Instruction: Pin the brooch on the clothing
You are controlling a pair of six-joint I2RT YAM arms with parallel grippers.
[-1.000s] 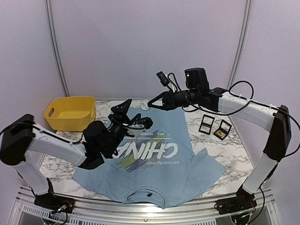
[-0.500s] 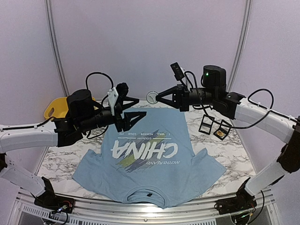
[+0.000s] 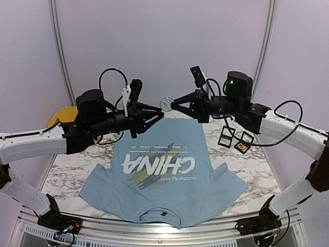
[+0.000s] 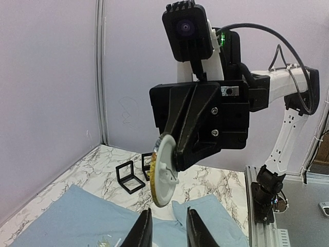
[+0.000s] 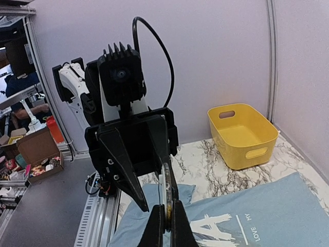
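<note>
Our right pincer (image 3: 172,105) was clenched on the rim of the brooch (image 3: 166,104), holding the disc aloft at its 9 o'clock. The left pincer (image 3: 161,115) faced it from 8 o'clock, narrowly parted and empty. We judged this a mid-air meeting (hand-off or clasp-opening, we could not tell), best done by easing the left in squarely while the right gripped firm. The clothing (image 3: 169,190) lay flat on the table (image 3: 257,164) at 6 o'clock, well below both.
</note>
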